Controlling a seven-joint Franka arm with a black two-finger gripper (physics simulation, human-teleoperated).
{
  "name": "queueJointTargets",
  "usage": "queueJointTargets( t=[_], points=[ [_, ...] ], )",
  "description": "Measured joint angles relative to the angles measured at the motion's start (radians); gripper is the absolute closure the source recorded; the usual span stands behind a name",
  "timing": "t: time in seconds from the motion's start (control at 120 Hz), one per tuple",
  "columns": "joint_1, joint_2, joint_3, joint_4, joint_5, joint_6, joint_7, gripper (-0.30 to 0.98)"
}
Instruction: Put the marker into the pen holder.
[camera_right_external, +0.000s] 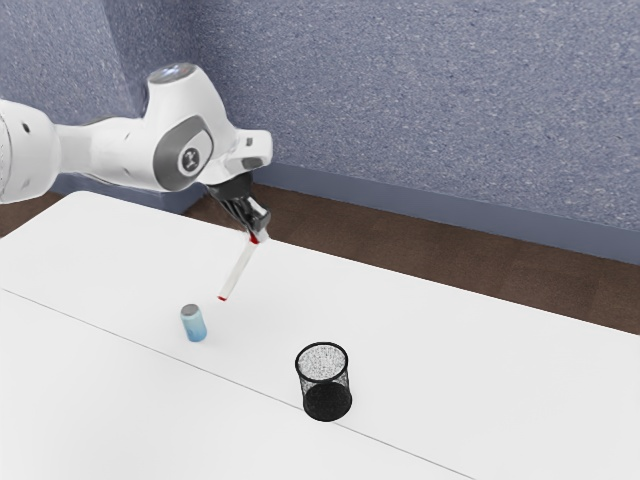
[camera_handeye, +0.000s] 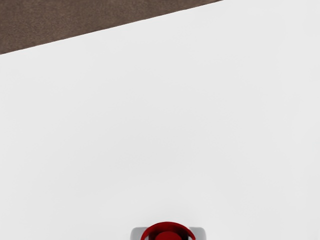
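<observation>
Marker (camera_right_external: 238, 270) up above the worktop (camera_right_external: 450, 350), clasped at its upper red end between the fingers of the end effector (camera_right_external: 258, 228) — closed on it from both sides, by the look of the exterior view. Long axis slanting down and away from the grip, lower tip angled towards the exterior view's left; in the wrist view, just the red end near, seen almost end-on. Pen holder (camera_right_external: 325, 380) upright on the worktop, mouth up and open, well apart from the tip: over towards the exterior view's right and closer to that camera. Next, most likely, a carry across in that direction, then a turn of the hand to bring the marker nearer to vertical over the rim before lowering. Lean left as it is, a risk of catching the rim. Blue can (camera_right_external: 194, 323) standing on the exterior view's left of the holder, near below the tip in that view, true clearance hard to tell — off the direct path, though, with nothing seen standing between marker and holder.
</observation>
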Motion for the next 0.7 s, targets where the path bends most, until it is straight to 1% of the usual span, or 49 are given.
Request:
queueJointTargets(
  t=[0.175, 0.283, 0.45, 0.7],
  points=[
    [-0.004, 0.024, -0.164, 0.045, 0.010, 0.006, -0.049, 0.79],
    [-0.020, 0.038, -0.233, 0.050, 0.014, 0.012, -0.080, 0.79],
    [-0.050, 0.032, -0.258, 0.044, 0.016, 0.024, -0.123, 0.79],
    [-0.054, -0.032, -0.266, -0.066, 0.014, 0.035, -0.178, 0.79]
  ],
)
